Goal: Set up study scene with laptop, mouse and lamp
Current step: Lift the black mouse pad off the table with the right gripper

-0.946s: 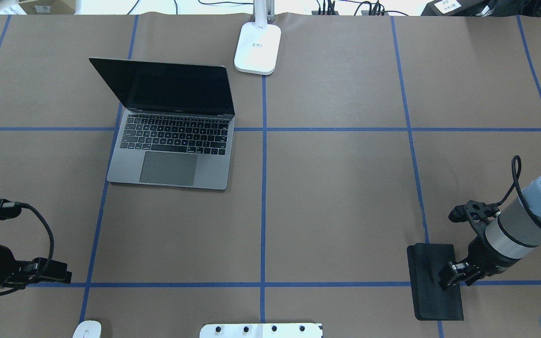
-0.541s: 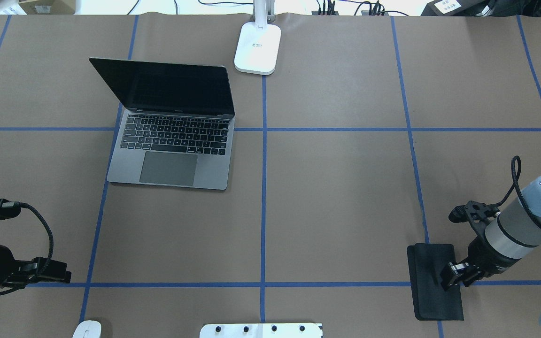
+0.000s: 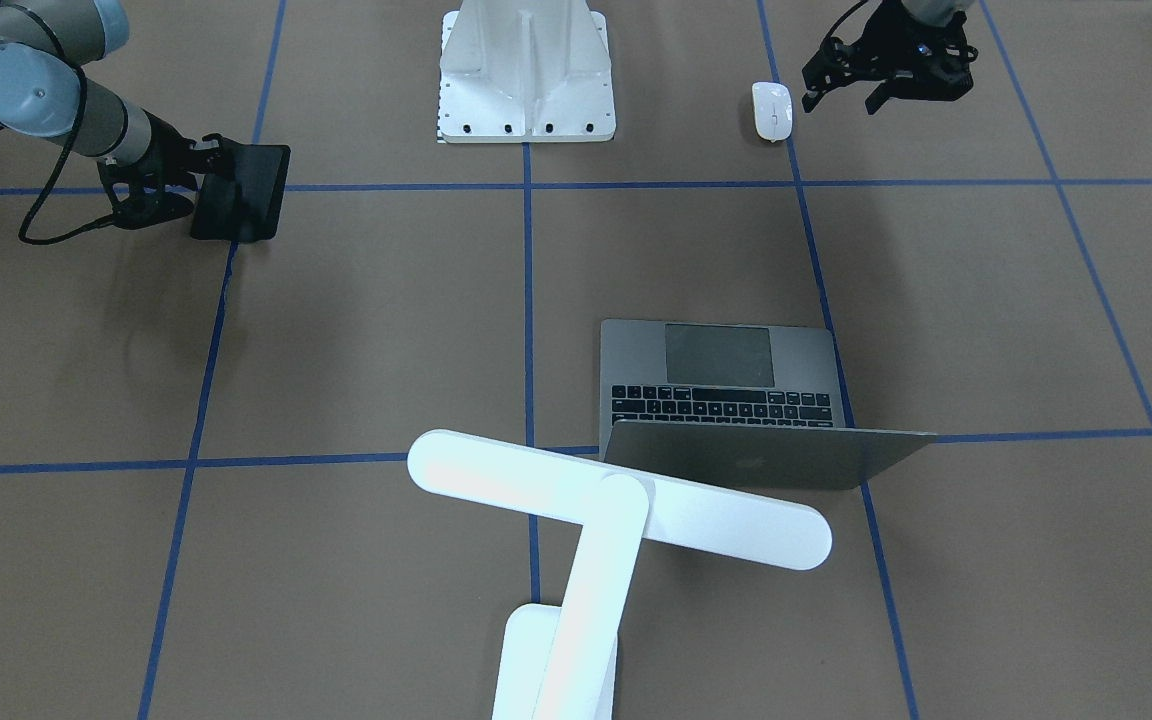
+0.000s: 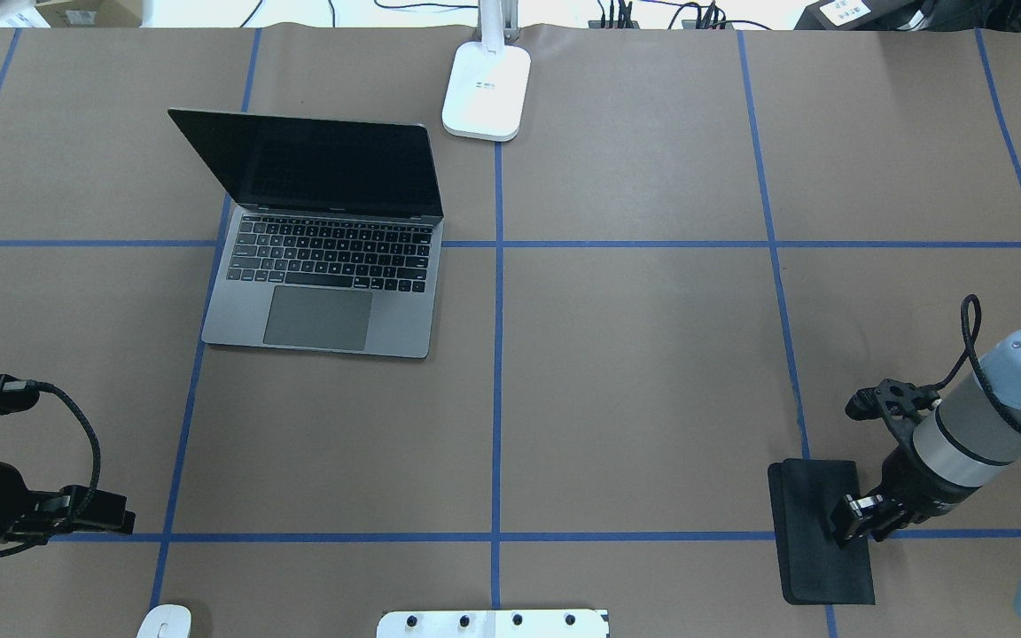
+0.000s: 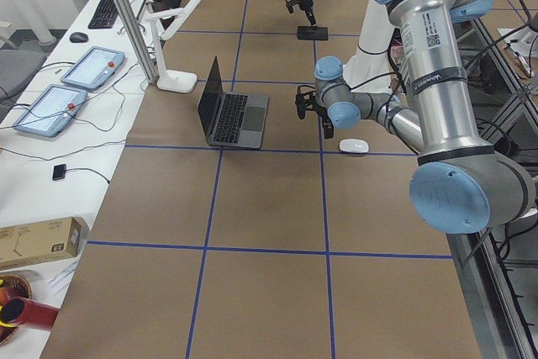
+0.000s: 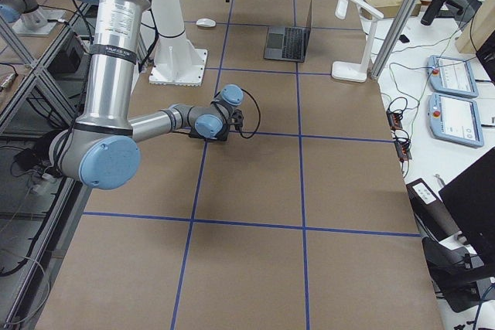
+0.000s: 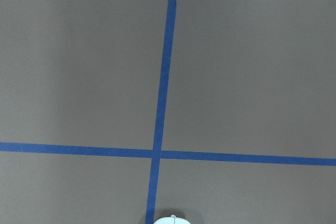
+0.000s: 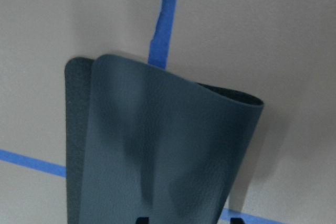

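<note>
Overhead exterior view takes in the table (image 4: 635, 372) first: brown paper ruled into squares by blue tape. At its robot-side edge stands a white bolted pedestal (image 3: 526, 70), midway between the two arms. The laptop (image 4: 324, 266) sits open on the robot's left half, its dark screen tilted back and its keys and trackpad facing the robot. Near the laptop's far right corner, on the centre tape line at the table's far edge, stands the lamp (image 3: 616, 505). In the front-facing view its long bar head crosses in front of the laptop's lid.

A black mouse pad (image 4: 816, 567) lies towards the robot's right end of the table, over a tape crossing. The right gripper (image 4: 849, 529) has its jaws closing on the pad's right edge. The right wrist camera shows that edge lifted and the pad bowed, with its far edge down on the paper.

The mouse (image 3: 771, 108) rests on the table near the pedestal's left side, well apart from the laptop. The left gripper (image 3: 844, 98) hovers well above the table, just outboard of it, its jaws spread — mouse and jaws do not touch. In the left wrist view only a white sliver of the mouse shows at the bottom edge.
</note>
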Robot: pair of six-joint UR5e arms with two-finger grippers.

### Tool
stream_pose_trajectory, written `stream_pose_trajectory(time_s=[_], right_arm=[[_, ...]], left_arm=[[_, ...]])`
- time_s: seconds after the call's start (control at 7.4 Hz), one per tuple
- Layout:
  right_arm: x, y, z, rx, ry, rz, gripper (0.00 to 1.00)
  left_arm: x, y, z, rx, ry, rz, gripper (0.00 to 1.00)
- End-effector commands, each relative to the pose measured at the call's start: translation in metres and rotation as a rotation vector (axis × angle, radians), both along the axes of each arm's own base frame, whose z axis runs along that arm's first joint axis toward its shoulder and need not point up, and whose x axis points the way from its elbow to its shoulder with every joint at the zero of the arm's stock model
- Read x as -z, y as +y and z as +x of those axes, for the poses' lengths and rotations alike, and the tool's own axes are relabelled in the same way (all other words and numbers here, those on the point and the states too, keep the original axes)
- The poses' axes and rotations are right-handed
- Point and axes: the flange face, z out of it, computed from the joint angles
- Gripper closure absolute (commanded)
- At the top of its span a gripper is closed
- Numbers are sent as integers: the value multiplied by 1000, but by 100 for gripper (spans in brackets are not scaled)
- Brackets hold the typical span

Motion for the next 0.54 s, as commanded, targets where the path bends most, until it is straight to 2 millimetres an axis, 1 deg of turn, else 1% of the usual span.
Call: stream_pose_trajectory(time_s=[0.0,0.14,0.41], right_arm=[[0,0,-1,1,-1,0,70],[1,0,-1,3,-4,1,83],[6,0,0,24,-26,34,90]], left_arm=[[0,0,0,0,1,0,1],[0,0,0,0,1,0,1],[1,0,-1,1,2,0,1]])
